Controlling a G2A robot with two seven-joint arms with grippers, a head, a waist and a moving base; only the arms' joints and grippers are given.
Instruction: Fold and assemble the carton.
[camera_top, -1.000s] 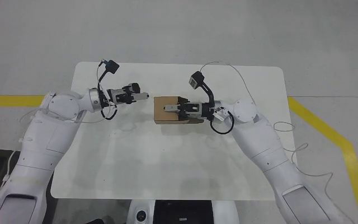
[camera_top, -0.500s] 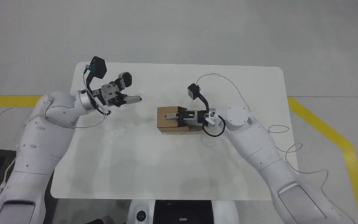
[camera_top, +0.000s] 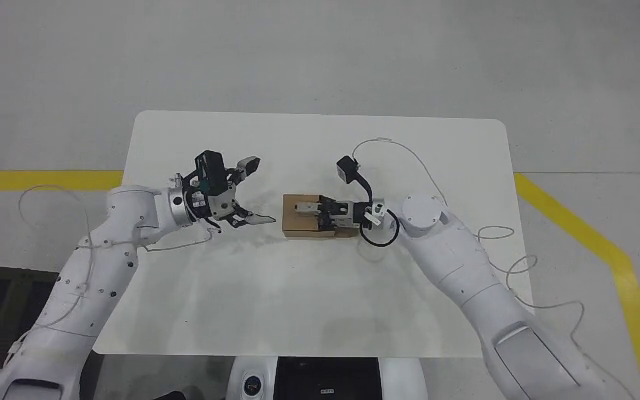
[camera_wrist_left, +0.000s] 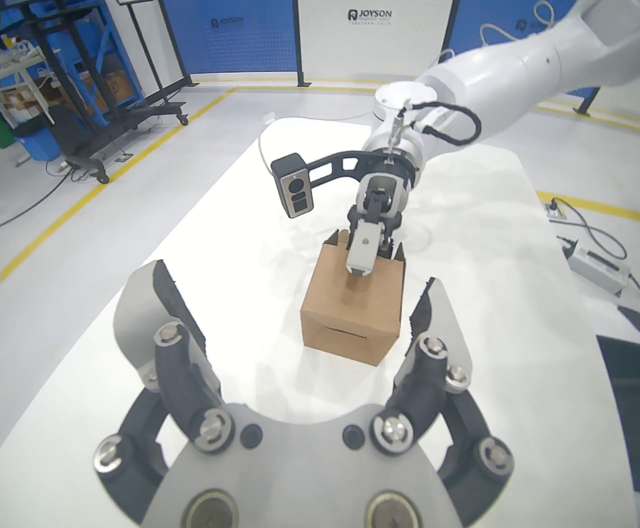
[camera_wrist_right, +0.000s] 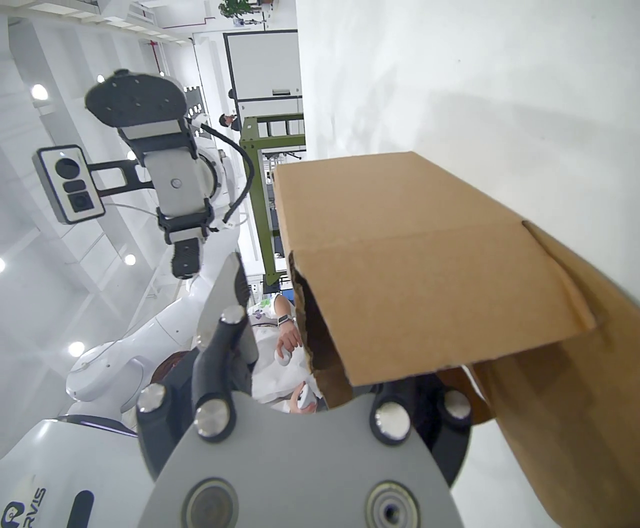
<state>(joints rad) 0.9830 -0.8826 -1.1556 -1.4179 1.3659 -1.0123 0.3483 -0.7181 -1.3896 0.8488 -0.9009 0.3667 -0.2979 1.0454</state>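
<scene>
On the top view, the small brown cardboard carton (camera_top: 297, 222) stands mid-table on the white table (camera_top: 450, 300). My right gripper (camera_top: 320, 208) is over its top, and my left gripper (camera_top: 256, 190) is near it, spread wide and empty. The left wrist view shows the near end tucked shut and flaps standing open at the far end. On the right wrist view, one finger (camera_wrist_right: 227, 295) sits clear of the card with the jaws part open, clamping nothing I can see. I judge the far flaps still need folding.

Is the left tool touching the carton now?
No, the left tool stands open, with bare table between it and the carton.
</scene>
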